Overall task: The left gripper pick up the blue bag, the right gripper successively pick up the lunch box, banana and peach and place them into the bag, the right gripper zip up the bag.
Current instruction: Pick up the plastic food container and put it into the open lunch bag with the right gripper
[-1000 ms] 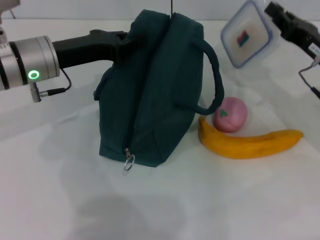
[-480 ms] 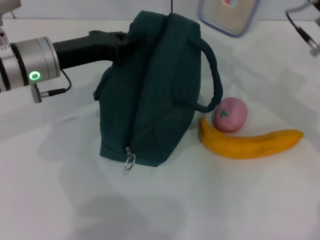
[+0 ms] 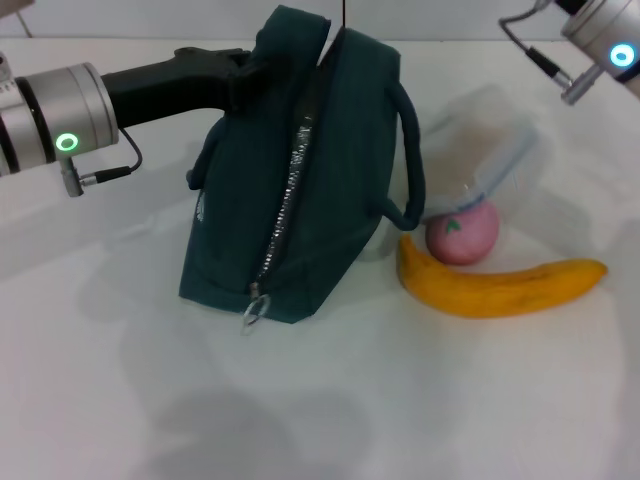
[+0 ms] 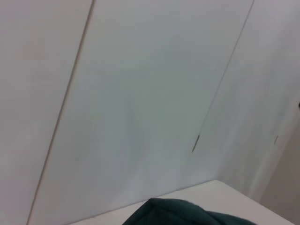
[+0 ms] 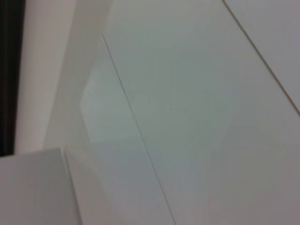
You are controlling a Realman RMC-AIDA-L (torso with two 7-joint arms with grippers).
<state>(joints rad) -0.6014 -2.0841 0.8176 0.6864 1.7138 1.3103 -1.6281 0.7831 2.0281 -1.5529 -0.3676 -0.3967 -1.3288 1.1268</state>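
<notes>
Falling beside the blue bag [image 3: 335,230], not into it — so reads the lunch box [image 3: 485,140] at this moment. Half a second ago held high above the bag's rim; now seen only as a pale moving smear, low on the far side of the bag's handle, just above the peach [image 3: 462,232]. Cannot tell if already touching the desk [image 3: 420,400] or the peach.

Also changed: bag shifted a little toward the left arm, and zipper [image 3: 285,205] now spread, with its silver teeth showing along the top seam. Before, closed to a thin line.

Left gripper [image 3: 240,78] at the bag's top edge as before, jaws buried in the cloth and, by the look of the lifted fabric, clenched on it. Right arm drawn up to the far corner, its jaws out of view — cannot tell if shut or not, but no longer holding the box.

Banana [image 3: 500,288] unmoved on the desk, next to the peach.

Meaning for the task, as a judgement: first placing probably missed. Likely needs picking the box again before banana and peach.
</notes>
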